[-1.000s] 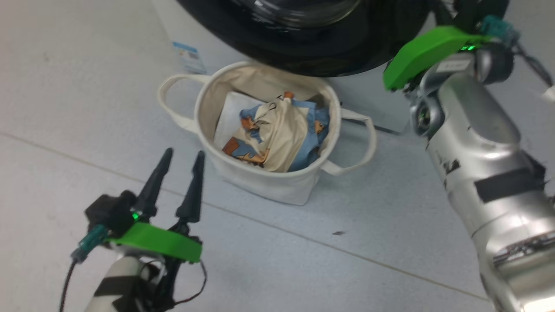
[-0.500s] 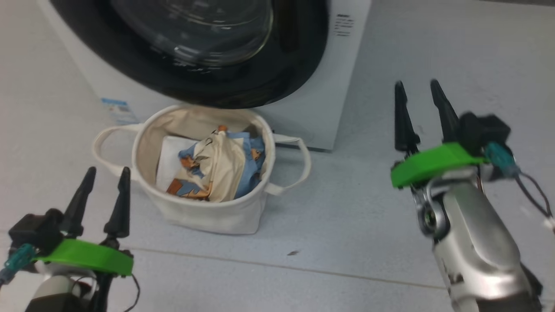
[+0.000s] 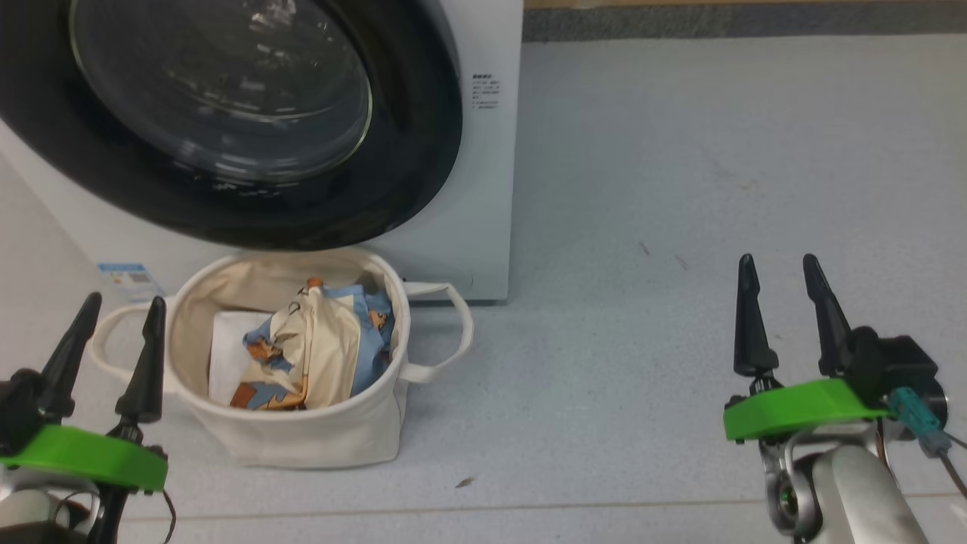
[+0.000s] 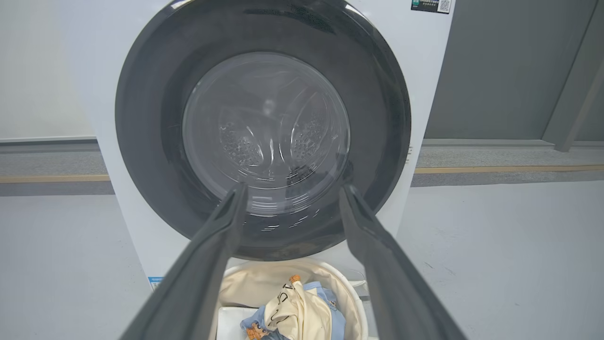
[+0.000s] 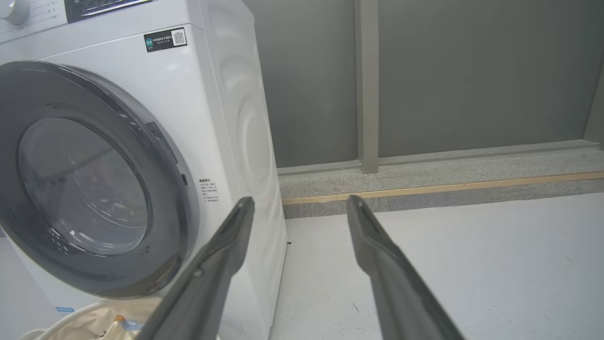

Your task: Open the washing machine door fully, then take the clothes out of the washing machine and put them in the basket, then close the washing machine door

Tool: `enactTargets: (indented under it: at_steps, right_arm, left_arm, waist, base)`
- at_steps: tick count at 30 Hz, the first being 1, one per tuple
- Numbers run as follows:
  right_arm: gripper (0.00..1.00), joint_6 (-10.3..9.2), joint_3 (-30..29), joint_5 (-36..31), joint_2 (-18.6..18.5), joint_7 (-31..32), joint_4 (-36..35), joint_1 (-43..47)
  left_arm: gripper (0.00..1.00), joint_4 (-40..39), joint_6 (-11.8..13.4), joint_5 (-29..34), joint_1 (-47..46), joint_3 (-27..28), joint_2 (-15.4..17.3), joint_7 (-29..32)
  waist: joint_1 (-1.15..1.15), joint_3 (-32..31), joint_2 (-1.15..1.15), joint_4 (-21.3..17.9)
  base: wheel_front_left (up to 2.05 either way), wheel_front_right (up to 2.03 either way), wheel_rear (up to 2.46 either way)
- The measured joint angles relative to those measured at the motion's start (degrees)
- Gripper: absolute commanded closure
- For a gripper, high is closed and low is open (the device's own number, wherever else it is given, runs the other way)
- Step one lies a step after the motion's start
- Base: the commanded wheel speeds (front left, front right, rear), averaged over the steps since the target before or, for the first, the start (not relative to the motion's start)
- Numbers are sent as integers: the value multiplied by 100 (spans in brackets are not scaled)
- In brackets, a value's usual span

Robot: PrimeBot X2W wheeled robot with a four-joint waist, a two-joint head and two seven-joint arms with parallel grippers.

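The white washing machine (image 3: 483, 189) (image 4: 434, 71) (image 5: 226, 118) stands at the upper left, and its black-rimmed glass door (image 3: 227, 121) (image 4: 264, 127) (image 5: 85, 184) lies shut against the front. Right below the door sits the cream basket (image 3: 302, 438) (image 4: 245, 283) (image 5: 89, 321), holding the light-blue and cream clothes (image 3: 317, 355) (image 4: 297, 311). My left gripper (image 3: 121, 306) (image 4: 288, 196) is open and empty at the basket's left side. Over bare floor to the right, my right gripper (image 3: 778, 261) (image 5: 299, 203) is open with nothing between its fingers.
A white liner sheet (image 3: 227, 355) lies in the basket beside the clothes. Pale grey floor (image 3: 680, 189) stretches to the right of the washer. A raised grey kerb with a tan strip (image 5: 448, 189) and a grey wall (image 5: 472, 71) run behind.
The head camera has swung, so washer and basket now sit further left in the picture. My right arm has moved level from by the door to the right, fingers up.
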Motion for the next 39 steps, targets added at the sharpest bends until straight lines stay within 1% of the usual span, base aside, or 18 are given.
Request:
enactTargets:
  at_steps: [2, 5, 11, 14, 18, 21, 26, 39]
  right_arm:
    - [0, 0, 2, -48, 7, 0, -91, 95]
    - [0, 0, -22, -74, 12, 0, -129, 229]
    - [0, 0, -237, -69, 8, 0, -148, 455]
    - [0, 0, -290, -59, 8, 0, -182, 474]
    - [0, 0, -355, -18, 8, 0, -182, 524]
    - [0, 0, -355, -13, 8, 0, -181, 531]
    - [0, 0, -353, 55, 8, 0, -164, 531]
    - [0, 0, -321, 81, 8, 0, -75, 531]
  left_arm:
    - [0, 57, 0, -10, 27, 12, 4, 0]
    - [0, 337, 0, -378, 83, -4, 8, 25]
    - [0, 488, 0, -723, 98, -92, 154, 192]
    - [0, 577, 0, -704, 98, -90, 229, 182]
    - [0, 592, 0, -715, 98, -107, 234, 148]
    - [0, 559, 0, -767, 98, -238, 290, 119]
    - [0, 549, 0, -766, 98, -199, 345, 57]
    - [0, 664, 1, -749, 97, -196, 337, 7]
  waist:
    - [0, -70, 0, -55]
    - [0, -162, 0, -114]
    - [0, -254, 0, -194]
    - [0, -280, 0, -216]
    - [0, -334, 0, -227]
    - [0, -358, 0, -230]
    - [0, -365, 0, -248]
    - [0, -448, 0, -260]
  base:
    - [0, 0, 0]
    - [0, 0, 0]
    - [0, 0, 0]
    - [0, 0, 0]
    - [0, 0, 0]
    - [0, 0, 0]
    - [0, 0, 0]
    - [0, 0, 0]
